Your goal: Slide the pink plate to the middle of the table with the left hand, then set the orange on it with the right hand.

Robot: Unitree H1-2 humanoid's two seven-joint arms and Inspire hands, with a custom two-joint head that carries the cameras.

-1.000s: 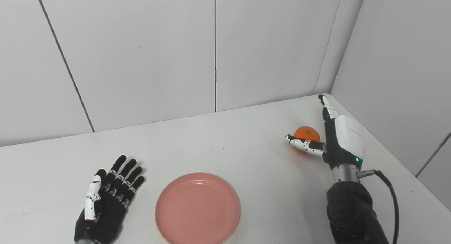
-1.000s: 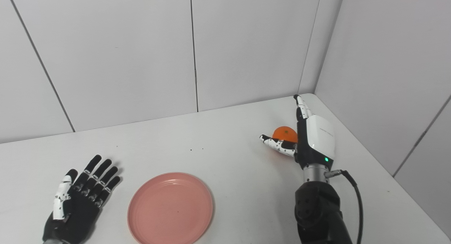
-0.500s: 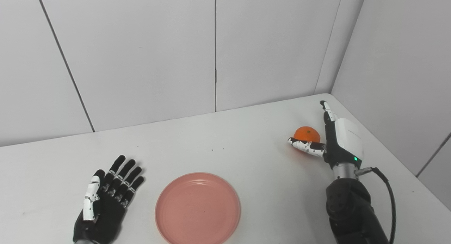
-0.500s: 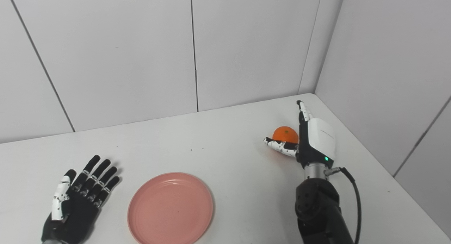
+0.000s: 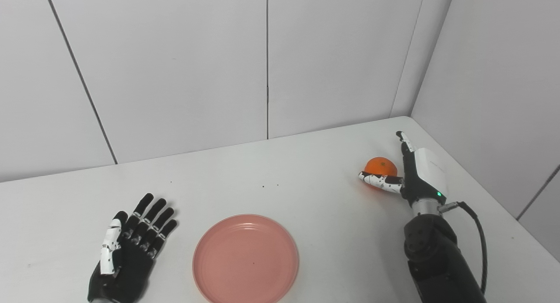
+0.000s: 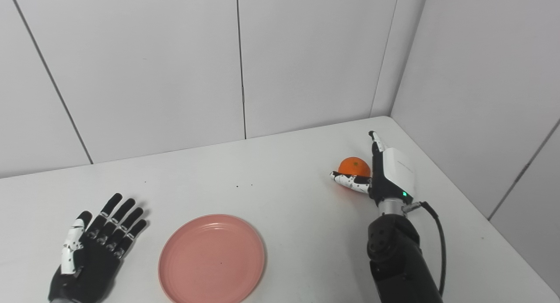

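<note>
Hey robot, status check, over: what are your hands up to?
Left hand open, flat on table beside pink plate. Right hand open around orange, not gripping. Path to plate clear.

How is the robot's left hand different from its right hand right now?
The left hand lies flat on the table with its fingers spread, while the right hand stands on edge beside the orange. The left hand has nothing near it and sits apart from the pink plate; the right hand has its thumb in front of the orange. Both hands are open and holding nothing.
</note>
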